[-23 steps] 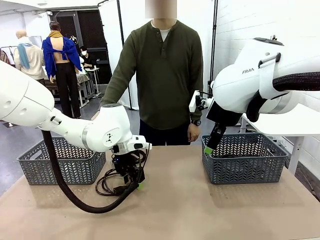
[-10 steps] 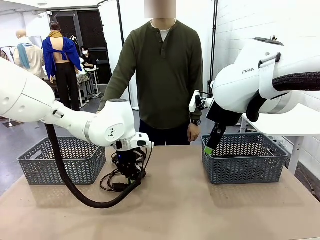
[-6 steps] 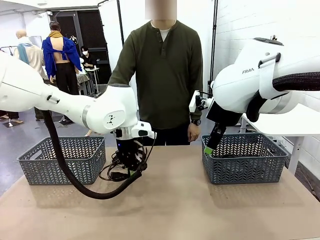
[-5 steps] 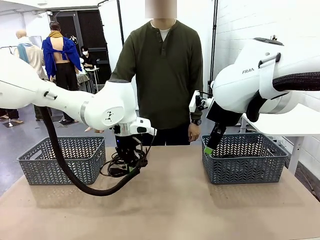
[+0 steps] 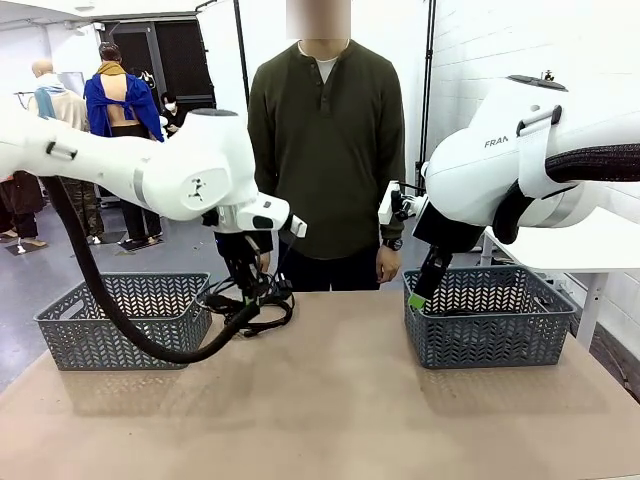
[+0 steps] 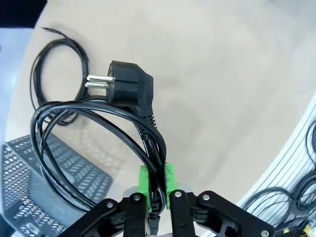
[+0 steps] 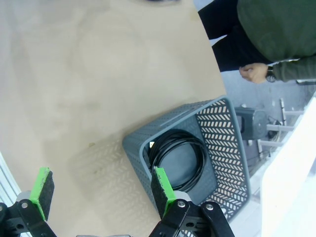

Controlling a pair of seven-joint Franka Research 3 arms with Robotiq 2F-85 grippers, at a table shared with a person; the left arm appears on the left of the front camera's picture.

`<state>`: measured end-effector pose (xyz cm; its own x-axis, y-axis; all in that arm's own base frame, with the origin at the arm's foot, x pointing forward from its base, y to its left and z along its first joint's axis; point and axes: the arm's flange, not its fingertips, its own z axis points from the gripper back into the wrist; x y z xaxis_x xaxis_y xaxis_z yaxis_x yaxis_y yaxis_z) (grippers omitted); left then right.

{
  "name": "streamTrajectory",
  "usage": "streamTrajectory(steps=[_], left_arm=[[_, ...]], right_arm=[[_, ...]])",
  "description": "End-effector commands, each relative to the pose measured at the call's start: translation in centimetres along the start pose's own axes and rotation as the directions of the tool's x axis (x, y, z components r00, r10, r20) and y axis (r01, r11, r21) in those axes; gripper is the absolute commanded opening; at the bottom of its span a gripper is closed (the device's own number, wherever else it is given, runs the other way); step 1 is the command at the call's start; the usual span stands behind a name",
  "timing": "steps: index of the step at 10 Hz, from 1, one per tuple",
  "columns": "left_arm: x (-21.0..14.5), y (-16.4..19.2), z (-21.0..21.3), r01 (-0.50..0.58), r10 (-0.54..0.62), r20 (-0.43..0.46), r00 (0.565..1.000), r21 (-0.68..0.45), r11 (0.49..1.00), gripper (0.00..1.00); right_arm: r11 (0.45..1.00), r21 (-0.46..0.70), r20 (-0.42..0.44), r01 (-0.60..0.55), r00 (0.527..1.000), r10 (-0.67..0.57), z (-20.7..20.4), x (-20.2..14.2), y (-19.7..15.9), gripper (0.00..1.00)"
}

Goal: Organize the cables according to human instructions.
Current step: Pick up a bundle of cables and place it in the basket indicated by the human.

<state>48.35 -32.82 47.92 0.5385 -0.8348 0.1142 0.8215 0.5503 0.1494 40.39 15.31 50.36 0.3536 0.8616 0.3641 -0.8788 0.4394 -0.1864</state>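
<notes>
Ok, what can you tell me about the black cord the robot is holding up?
It's a thin black power cord, rubbery-looking, coiled in loose loops, with a chunky black plug and two silver pins. The left claw pinches a few strands between its green pads, so the loops hang over the tan table.

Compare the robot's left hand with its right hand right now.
The left hand is shut on a looped power cord, lifted off the table; the right hand stands open and empty. The left hangs near the left basket; the right hovers by the right basket. Both have green pads.
</notes>
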Motion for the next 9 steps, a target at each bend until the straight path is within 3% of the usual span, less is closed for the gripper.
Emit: streamTrajectory(steps=[1, 6, 9], left_arm=[[-1.2, 1.2, 2.6, 0.117, -0.117, -0.008, 0.993, 0.012, 0.993, 0.00], [-8.1, 6.3, 6.9, 0.347, -0.343, 0.071, 0.937, -0.058, 0.936, 0.00], [-11.2, 8.7, 7.1, 0.379, -0.372, 0.082, 0.925, -0.099, 0.920, 0.00]], right_arm=[[1.000, -0.005, -0.007, 0.001, 1.000, -0.001, -0.1, -0.1, 0.1, 1.00], [1.000, -0.005, -0.007, 0.001, 1.000, -0.001, -0.1, -0.1, 0.1, 1.00], [1.000, -0.005, -0.007, 0.001, 1.000, -0.001, -0.1, -0.1, 0.1, 1.00]])
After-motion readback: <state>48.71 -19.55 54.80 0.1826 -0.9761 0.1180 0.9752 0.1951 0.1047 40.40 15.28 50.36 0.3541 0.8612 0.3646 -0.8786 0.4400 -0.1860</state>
